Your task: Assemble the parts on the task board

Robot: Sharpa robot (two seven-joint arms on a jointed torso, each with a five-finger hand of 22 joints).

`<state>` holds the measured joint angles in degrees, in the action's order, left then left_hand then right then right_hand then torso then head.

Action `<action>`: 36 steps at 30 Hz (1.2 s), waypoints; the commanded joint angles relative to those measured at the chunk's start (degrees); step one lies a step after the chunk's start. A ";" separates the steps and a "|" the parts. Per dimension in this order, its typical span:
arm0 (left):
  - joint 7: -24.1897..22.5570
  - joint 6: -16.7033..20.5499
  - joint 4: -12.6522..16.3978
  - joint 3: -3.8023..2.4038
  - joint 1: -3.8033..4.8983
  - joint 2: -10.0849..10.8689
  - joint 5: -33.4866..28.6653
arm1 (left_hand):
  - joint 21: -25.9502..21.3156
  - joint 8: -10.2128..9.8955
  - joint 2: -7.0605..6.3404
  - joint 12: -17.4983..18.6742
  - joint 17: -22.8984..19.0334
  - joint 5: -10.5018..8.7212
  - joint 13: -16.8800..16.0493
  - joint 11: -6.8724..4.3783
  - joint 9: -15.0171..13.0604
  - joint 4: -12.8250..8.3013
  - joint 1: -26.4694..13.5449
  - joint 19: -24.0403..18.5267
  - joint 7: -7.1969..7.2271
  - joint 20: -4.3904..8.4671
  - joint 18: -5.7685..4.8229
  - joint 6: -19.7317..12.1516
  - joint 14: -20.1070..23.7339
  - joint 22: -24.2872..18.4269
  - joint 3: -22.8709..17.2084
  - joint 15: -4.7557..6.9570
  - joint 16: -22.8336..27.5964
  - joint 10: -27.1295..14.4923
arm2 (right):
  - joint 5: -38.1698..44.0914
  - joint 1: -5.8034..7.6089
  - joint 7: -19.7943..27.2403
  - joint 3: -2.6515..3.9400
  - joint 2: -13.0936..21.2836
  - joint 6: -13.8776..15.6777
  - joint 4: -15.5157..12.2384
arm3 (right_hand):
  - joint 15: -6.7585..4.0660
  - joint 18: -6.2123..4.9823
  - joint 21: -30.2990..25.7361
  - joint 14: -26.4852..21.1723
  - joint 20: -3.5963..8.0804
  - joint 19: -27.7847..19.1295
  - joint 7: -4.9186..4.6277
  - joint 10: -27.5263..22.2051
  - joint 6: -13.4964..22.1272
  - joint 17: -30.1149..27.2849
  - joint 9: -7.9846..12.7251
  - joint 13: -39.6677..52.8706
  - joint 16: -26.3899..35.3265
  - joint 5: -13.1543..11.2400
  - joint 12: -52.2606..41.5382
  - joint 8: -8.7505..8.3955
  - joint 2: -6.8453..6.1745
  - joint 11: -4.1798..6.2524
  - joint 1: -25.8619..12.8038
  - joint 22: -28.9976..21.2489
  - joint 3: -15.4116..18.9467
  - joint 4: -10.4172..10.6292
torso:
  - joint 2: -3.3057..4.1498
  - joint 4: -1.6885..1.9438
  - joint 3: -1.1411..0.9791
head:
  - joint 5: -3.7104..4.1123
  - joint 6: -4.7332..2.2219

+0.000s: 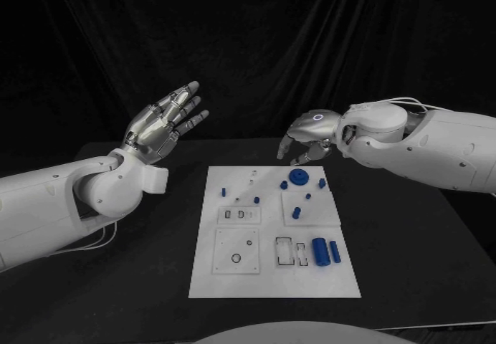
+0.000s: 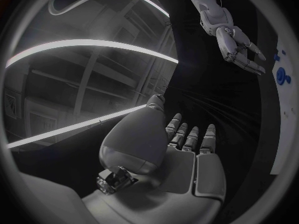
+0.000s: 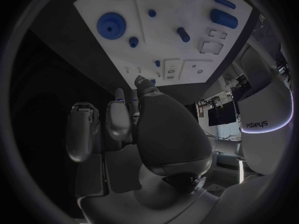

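Note:
The white task board [image 1: 274,283] lies in the middle of the black table. A blue gear [image 1: 297,177] sits near its far edge, with small blue pegs [image 1: 297,212] around it. A large blue cylinder [image 1: 320,251] lies at the near right beside a thinner blue pin [image 1: 335,250]. My left hand [image 1: 165,122] is raised high, left of the board, its fingers spread and holding nothing. My right hand [image 1: 307,136] hangs above the board's far edge with its fingers loosely pointing down, empty. The right wrist view shows the board [image 3: 181,5], the gear [image 3: 111,24] and the cylinder [image 3: 224,18] beyond the right hand [image 3: 137,129].
Rectangular and round recesses [image 1: 236,256] mark the board's near half. Bare black tabletop [image 1: 124,287] runs along both sides of the board. The left wrist view shows my left hand [image 2: 181,144], and my right hand [image 2: 239,47] above the board's edge [image 2: 288,104].

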<state>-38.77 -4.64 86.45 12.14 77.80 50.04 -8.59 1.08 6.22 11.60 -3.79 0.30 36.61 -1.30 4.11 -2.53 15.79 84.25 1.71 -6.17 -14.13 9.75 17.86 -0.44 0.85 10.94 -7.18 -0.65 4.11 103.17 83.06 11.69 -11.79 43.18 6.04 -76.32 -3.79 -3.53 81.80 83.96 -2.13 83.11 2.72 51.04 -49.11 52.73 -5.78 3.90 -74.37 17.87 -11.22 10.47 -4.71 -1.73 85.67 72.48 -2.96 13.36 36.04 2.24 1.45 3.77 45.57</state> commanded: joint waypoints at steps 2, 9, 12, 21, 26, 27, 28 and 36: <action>-3.75 -2.28 -0.73 -0.08 0.22 -0.45 0.63 | 0.59 0.73 -0.02 -1.07 0.16 0.54 -0.24 0.48 -0.16 -0.02 1.01 0.28 -0.32 -1.21 0.59 1.17 -0.15 0.18 -0.79 -0.94 -0.57 1.03 | 3.55 -1.12 -1.02 0.03 -0.38 1.58 1.40 | -0.42 -0.44 -0.24 0.54 0.15 -0.23 0.05 1.20 -0.81 0.17 -0.26 0.27 -0.45 -7.58 0.86 -0.73 -1.52 -0.01 -2.74 0.19 0.16 1.46 | 1.67 0.54 0.10 | 0.85 -0.94; -4.75 -3.79 -2.02 -0.07 0.21 -0.88 3.68 | 0.93 1.11 0.00 -1.80 0.26 0.73 -0.36 1.02 -0.18 -0.08 1.72 0.75 -0.73 -1.89 0.63 1.63 -0.38 0.35 -1.27 -1.07 -0.93 1.59 | 3.66 -3.05 0.11 0.03 -1.65 2.86 4.01 | -0.23 -0.38 -0.25 0.60 -0.01 -0.07 0.17 2.01 -0.40 0.57 -0.48 0.59 -0.72 -13.72 1.86 -2.09 -5.23 -0.24 -7.72 0.69 -0.77 3.47 | 2.53 0.84 0.21 | 0.89 -1.62; -4.85 -4.16 -2.21 -0.07 0.20 -0.91 4.20 | 1.03 1.23 0.03 -1.99 0.29 0.80 -0.38 1.34 -0.20 -0.10 1.94 0.90 -0.99 -1.91 0.65 1.80 -0.47 0.40 -1.44 -0.92 -1.06 1.69 | 3.68 -3.89 0.72 0.03 -2.09 2.82 4.87 | -0.19 -0.35 -0.24 0.63 -0.07 -0.02 0.26 1.90 -0.17 0.80 -0.44 0.60 -0.84 -13.27 2.21 -2.50 -5.83 -0.32 -8.79 0.85 -1.03 3.50 | 2.64 0.93 0.24 | 0.88 -1.78; -4.69 -4.90 -2.76 -0.06 0.17 -1.04 4.63 | 1.06 1.59 0.11 -2.26 0.28 0.90 -0.42 1.81 -0.29 -0.10 2.21 0.94 -1.35 -1.91 0.65 2.50 -0.48 0.39 -1.68 -0.74 -1.06 1.84 | 3.69 -5.48 2.56 0.03 -2.62 3.10 6.03 | -0.12 -0.29 -0.20 0.66 -0.16 0.07 0.50 2.35 0.52 1.27 -0.33 0.88 -1.14 -6.91 3.00 -3.81 -4.96 -0.37 -7.10 1.36 -2.49 3.09 | 2.62 0.72 0.32 | 0.52 -1.57; -4.42 -5.18 -2.95 -0.06 0.16 -1.16 4.66 | 1.03 1.72 0.14 -2.28 0.27 0.94 -0.41 1.92 -0.32 -0.10 2.28 0.91 -1.45 -1.90 0.65 2.73 -0.46 0.37 -1.75 -0.69 -1.04 1.83 | 3.69 -5.80 3.00 0.03 -2.80 3.52 6.31 | -0.16 -0.27 -0.23 0.58 -0.14 0.04 0.30 3.04 0.14 1.22 -0.48 1.23 -1.13 -0.27 3.25 -4.12 -3.94 -0.36 -5.00 1.62 -3.49 2.37 | 2.14 0.62 0.24 | 0.26 -0.85; -4.34 -5.26 -3.01 -0.06 0.16 -1.19 4.67 | 1.01 1.73 0.14 -2.28 0.26 0.95 -0.41 1.93 -0.33 -0.11 2.29 0.88 -1.47 -1.90 0.64 2.75 -0.44 0.36 -1.76 -0.68 -1.00 1.82 | 3.69 -5.87 3.10 0.03 -2.86 3.56 6.39 | -0.14 -0.26 -0.21 0.59 -0.12 0.06 0.21 3.13 -0.03 1.25 -0.54 1.28 -1.14 0.94 3.29 -4.10 -3.81 -0.38 -4.70 1.70 -3.67 2.20 | 1.97 0.66 0.21 | 0.24 -0.67; -4.27 -5.32 -3.05 -0.06 0.16 -1.22 4.67 | 1.01 1.73 0.14 -2.28 0.26 0.95 -0.41 1.93 -0.33 -0.11 2.29 0.88 -1.47 -1.90 0.64 2.75 -0.44 0.36 -1.76 -0.68 -1.00 1.82 | 3.69 -5.92 3.17 0.03 -2.90 3.58 6.45 | -0.11 -0.26 -0.22 0.56 -0.12 0.05 0.12 3.24 -0.19 1.19 -0.60 1.35 -1.11 2.29 3.34 -4.11 -3.73 -0.40 -4.52 1.73 -3.83 2.09 | 1.86 0.63 0.18 | 0.22 -0.51; -3.77 -5.71 -3.34 -0.06 0.13 -1.32 4.68 | 0.97 1.75 0.16 -2.24 0.24 0.98 -0.39 1.99 -0.33 -0.11 2.35 0.84 -1.53 -1.90 0.63 2.76 -0.41 0.34 -1.82 -0.66 -0.95 1.74 | 3.69 -6.23 3.44 0.03 -3.13 3.82 6.74 | -0.12 -0.26 -0.37 0.44 -0.15 -0.02 -0.11 4.32 -1.32 0.83 -1.12 1.91 -0.88 10.78 3.63 -4.18 -3.68 -0.45 -3.21 1.96 -5.90 1.02 | 1.58 0.42 0.20 | 0.01 0.11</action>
<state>-38.80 -9.25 83.08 12.16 77.82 48.83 -4.10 1.97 7.61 11.87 -5.75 0.51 37.39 -1.65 5.86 -2.80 15.56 86.03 2.61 -7.68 -15.67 9.75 20.39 -0.84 1.16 9.44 -8.00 -1.54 5.84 106.29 76.98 14.63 -11.79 40.07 8.82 -69.65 -3.79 -3.55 81.80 83.96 -2.14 83.11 2.56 55.04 -50.08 53.64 -6.86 5.78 -75.43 28.42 -7.81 6.36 -8.37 -2.20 81.99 74.36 -8.73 14.38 37.79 2.75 1.64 3.81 45.57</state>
